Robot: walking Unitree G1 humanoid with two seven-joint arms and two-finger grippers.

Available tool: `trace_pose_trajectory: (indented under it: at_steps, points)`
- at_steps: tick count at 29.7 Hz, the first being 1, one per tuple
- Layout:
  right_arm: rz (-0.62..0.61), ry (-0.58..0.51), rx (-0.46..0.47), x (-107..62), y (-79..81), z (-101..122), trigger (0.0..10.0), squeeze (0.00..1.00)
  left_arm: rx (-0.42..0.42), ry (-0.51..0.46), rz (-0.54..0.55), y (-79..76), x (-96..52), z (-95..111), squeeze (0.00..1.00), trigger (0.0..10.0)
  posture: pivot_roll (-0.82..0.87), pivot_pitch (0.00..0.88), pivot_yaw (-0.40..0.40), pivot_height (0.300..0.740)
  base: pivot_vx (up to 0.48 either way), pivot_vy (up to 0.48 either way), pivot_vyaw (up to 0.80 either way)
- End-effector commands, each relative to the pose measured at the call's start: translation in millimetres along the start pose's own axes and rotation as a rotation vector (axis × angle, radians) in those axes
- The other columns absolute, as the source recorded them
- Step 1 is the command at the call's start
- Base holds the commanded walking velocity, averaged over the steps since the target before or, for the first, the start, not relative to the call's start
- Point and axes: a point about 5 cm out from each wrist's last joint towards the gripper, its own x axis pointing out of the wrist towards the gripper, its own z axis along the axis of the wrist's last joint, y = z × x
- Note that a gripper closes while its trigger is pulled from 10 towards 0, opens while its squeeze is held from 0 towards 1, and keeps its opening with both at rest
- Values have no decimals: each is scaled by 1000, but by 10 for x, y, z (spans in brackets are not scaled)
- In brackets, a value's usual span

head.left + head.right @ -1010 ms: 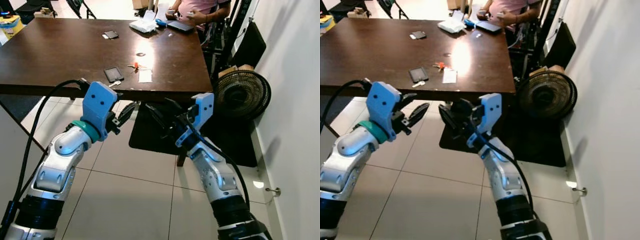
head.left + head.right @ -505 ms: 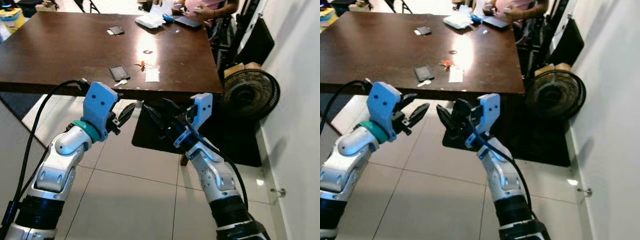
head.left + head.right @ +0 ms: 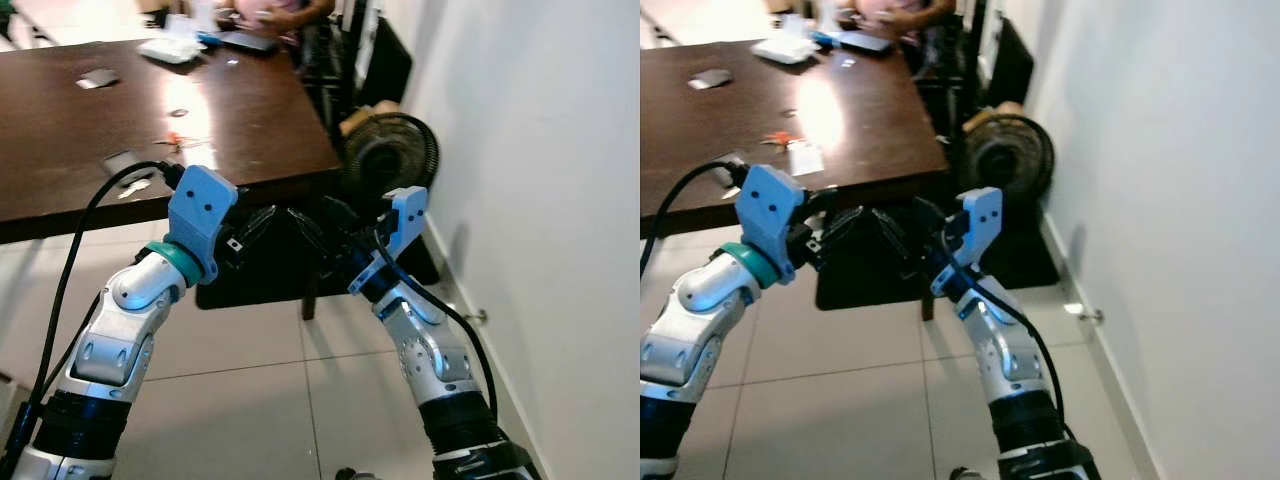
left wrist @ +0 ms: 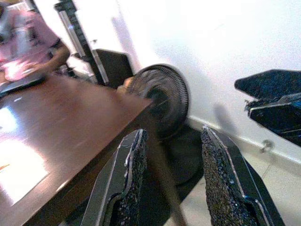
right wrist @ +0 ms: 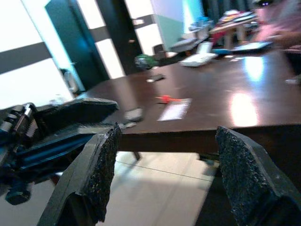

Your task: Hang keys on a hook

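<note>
Well apart: keys on table, pincers higher.

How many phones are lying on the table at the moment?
2. One phone lies near the table's front edge, beyond the left end effector; the other phone lies farther back, toward the person. Glare may hide more.

We count one brown table, one floor fan, one person, two phones and one paper slip near the table's front edge
</note>
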Motion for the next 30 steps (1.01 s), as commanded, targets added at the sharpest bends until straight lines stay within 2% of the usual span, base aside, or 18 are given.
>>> trace_pose_trajectory:
  at_steps: [1, 6, 15, 22, 27, 30]
  points:
    - [-2, 9, 6, -14, -2, -25, 10000, 0, 11, 8, -5, -12, -16, -7, 0, 10000, 88, 0, 55, 740, 0, 0, 0]
    - [0, 12, 5, -14, -4, -28, 10000, 0, 10, -3, 3, -5, -13, 2, 0, 10000, 88, 0, 53, 740, 0, 0, 0]
    - [6, 17, -4, -15, -2, -31, 10000, 0, 13, -16, 14, 7, -12, 10, 0, 10000, 87, 0, 51, 740, 455, 0, 0]
    - [20, 38, -46, -8, 22, -54, 10000, 0, 14, -15, 12, 2, -12, 4, 0, 10000, 88, 0, 51, 740, 469, 0, 753]
    - [14, 40, -44, -11, 11, -55, 10000, 0, 14, -15, 10, -3, -10, 2, 0, 10000, 87, 0, 50, 740, 469, 0, 0]
    - [13, 40, -46, -11, 10, -56, 10000, 0, 14, -15, 10, -4, -10, 1, 0, 10000, 87, 0, 50, 740, 469, 0, 517]
